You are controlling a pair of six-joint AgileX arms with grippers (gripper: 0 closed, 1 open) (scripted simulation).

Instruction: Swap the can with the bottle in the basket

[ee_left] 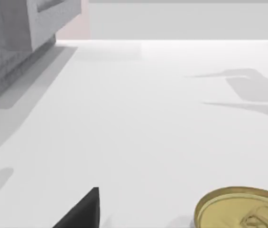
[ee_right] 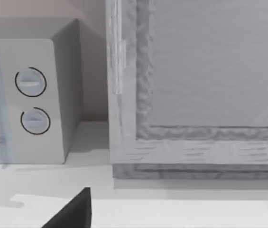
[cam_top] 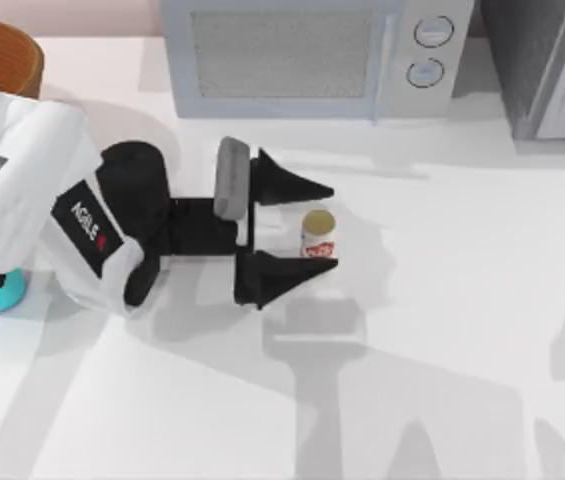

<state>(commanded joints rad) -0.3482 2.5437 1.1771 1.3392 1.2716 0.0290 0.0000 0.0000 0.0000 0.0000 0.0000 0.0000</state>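
The can, white with a red label and a dull gold top, stands upright near the table's middle. My left gripper is open around it, one black finger on each side, and the can sits closer to the nearer finger. In the left wrist view the can's gold top shows close by, beside one dark fingertip. The basket, brown and woven, is at the far left corner. A teal patch of the bottle peeks out from under my left arm at the left edge. My right gripper's fingertip shows in the right wrist view.
A microwave stands along the back edge behind the can. A grey textured cabinet fills the back right corner and is close in front of the right wrist camera. Open white tabletop lies to the right and front.
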